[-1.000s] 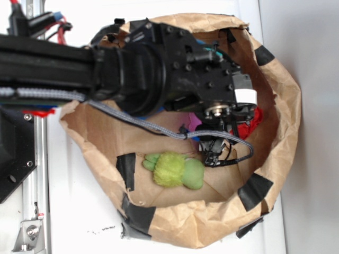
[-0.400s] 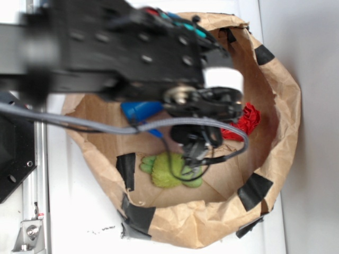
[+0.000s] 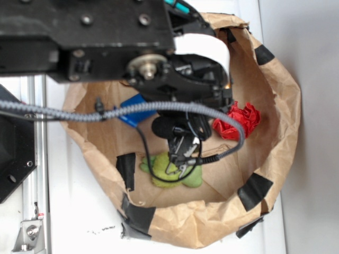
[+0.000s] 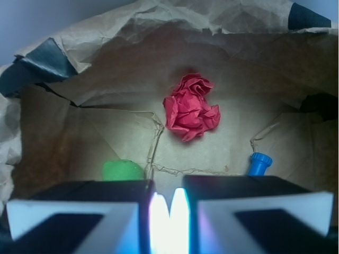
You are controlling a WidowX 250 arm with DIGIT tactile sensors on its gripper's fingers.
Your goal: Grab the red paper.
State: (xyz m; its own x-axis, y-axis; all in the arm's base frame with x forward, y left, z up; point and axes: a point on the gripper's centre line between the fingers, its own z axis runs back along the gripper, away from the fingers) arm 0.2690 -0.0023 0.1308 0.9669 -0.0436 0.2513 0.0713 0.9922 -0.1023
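Note:
The red paper [image 3: 237,120] is a creased red wad on the floor of the brown paper bag [image 3: 275,106], at its right side. In the wrist view it [image 4: 190,114] lies ahead of me at the centre, well apart from the fingers. My gripper [image 3: 180,163] hangs over the green plush toy [image 3: 159,177], left of and below the red paper. In the wrist view my gripper [image 4: 168,185] has its two black fingers close together with only a thin bright slit between them, and nothing is held.
A blue bottle [image 3: 132,110] lies in the bag behind the arm; its cap [image 4: 259,163] shows in the wrist view. The green plush [image 4: 122,170] peeks over the left finger. Crumpled bag walls with black tape patches [image 3: 254,191] ring everything.
The arm has lifted and pulled back left from the red paper, which is now mostly uncovered. The gripper now sits over the green plush.

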